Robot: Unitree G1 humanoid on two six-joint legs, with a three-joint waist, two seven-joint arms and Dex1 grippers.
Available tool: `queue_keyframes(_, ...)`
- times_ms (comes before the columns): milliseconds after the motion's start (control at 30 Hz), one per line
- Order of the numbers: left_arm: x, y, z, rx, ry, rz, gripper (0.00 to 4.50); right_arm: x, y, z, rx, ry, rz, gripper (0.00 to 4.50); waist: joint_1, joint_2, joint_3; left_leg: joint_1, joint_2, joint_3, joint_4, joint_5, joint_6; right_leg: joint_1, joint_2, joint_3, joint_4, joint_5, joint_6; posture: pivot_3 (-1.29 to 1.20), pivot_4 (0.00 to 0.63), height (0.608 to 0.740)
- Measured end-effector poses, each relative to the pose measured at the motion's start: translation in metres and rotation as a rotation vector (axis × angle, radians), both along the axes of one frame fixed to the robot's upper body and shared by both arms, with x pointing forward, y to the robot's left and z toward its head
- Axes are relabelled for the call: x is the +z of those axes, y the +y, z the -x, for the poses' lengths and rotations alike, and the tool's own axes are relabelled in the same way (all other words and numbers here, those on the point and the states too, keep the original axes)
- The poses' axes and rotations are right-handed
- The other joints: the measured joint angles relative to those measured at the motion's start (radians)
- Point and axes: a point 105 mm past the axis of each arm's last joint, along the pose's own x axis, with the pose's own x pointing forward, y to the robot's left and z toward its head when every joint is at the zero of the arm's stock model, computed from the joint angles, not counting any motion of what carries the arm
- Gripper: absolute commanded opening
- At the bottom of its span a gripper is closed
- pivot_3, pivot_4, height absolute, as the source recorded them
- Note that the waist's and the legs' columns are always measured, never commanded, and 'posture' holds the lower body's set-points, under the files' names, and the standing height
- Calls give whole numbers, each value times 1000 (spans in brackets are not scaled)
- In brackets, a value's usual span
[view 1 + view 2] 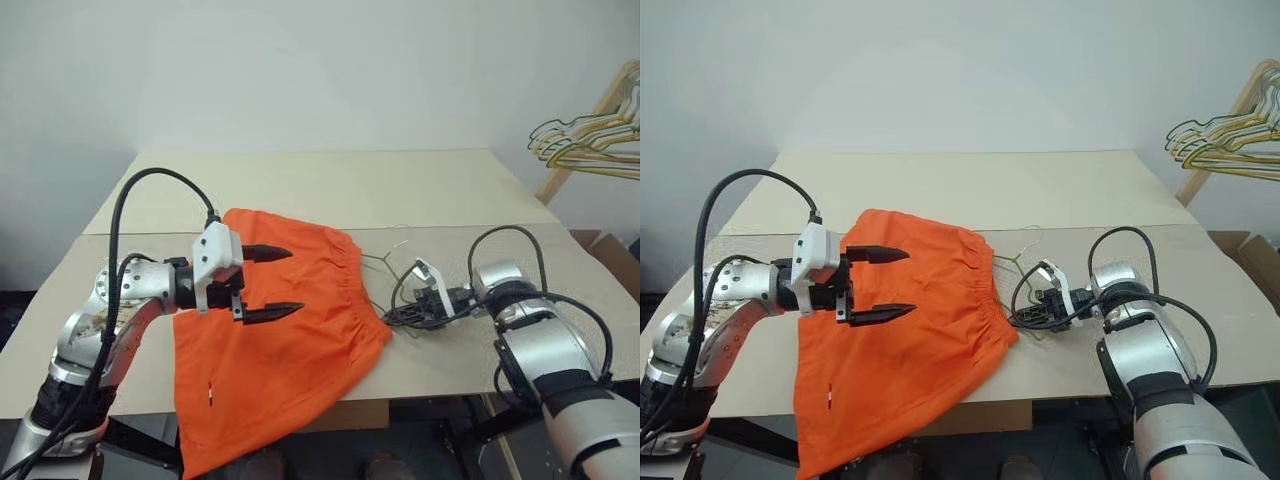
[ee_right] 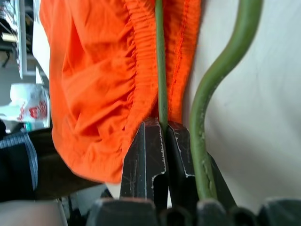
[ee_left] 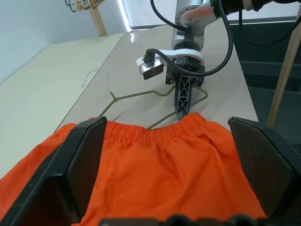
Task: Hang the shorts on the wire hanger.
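Note:
The bright orange shorts (image 1: 300,370) lie on the tan table (image 1: 330,190), their lower part hanging over the front edge and the gathered waistband turned to the right. Above them hovers my left gripper (image 1: 295,280), open, pointing right, with nothing between its fingers. The thin greenish wire hanger (image 3: 141,94) lies on the table just right of the waistband, its hook (image 3: 96,75) toward the far side. My right gripper (image 1: 388,315) is shut on the hanger's wire (image 2: 161,70) right at the waistband's edge. Part of the wire runs under the fabric.
A bunch of gold and pale wire hangers (image 1: 590,140) hangs on a wooden stand at the back right. A cardboard box (image 1: 610,250) sits beyond the table's right side. The table's front edge (image 1: 440,385) runs close under both arms.

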Motion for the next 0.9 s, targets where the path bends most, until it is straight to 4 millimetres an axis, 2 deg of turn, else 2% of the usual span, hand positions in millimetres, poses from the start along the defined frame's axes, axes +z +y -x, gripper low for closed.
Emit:
queue_keyframes(167,1,-1,1,-3,3,-3,4485,14,2,-19,-123,-77,-62,0,0,0,0,1,0,0,-1,0,0,0,0,0,0,0,0,120,0,740)
queue_keyframes(300,1,0,1,1,3,-4,4485,18,4,-23,-108,-134,-68,0,-2,0,0,0,0,0,-1,0,0,0,0,0,0,0,0,114,0,740)
queue_keyframes(400,2,0,0,5,0,-3,4485,27,3,-33,-16,-295,20,0,-2,0,0,0,0,0,-1,0,0,0,0,0,0,0,0,95,0,740)
queue_keyframes(567,8,5,-9,28,-18,5,4485,60,-10,-42,130,-630,179,0,3,1,1,-2,0,-1,-1,0,0,-1,0,-1,0,0,0,41,0,740)
queue_keyframes(700,34,16,-37,75,-117,5,4485,91,-15,-38,294,-905,425,0,-7,1,1,-2,0,0,-1,0,0,-3,0,-1,0,0,0,-22,0,740)
queue_keyframes(800,58,23,-54,81,-203,-5,4485,117,1,-32,388,-1064,481,0,-23,1,1,-3,0,1,-1,0,0,-3,1,-1,0,0,0,-76,0,740)
queue_keyframes(900,77,29,-69,76,-269,-28,4485,130,21,-22,478,-1154,491,0,-48,1,1,-3,0,3,-1,0,0,-3,1,-1,-1,0,0,-92,0,740)
